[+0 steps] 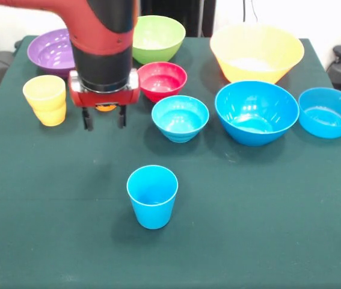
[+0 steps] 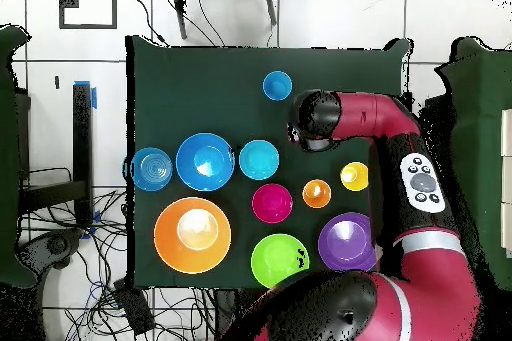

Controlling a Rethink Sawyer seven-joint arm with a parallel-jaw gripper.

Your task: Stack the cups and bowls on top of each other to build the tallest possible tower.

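Blue cup (image 1: pixel 152 196) stands alone, upright, lower centre of the front view, nothing stacked on it yet, so likely the base. Small blue bowl (image 1: pixel 180 117) sits above it mid-frame, w/ the mid blue bowl (image 1: pixel 256 112) to its right; purple bowl (image 1: pixel 52 51) is upper left, yellow-orange bowl (image 1: pixel 257 52) upper right. For the next stack, centre each bowl on the cup rim & lower slow, else it tips. Gripper (image 1: pixel 104 118) hangs vertical from the arm, left of centre, in front of the orange cup (image 2: pixel 317 193); jaws spread apart, empty.
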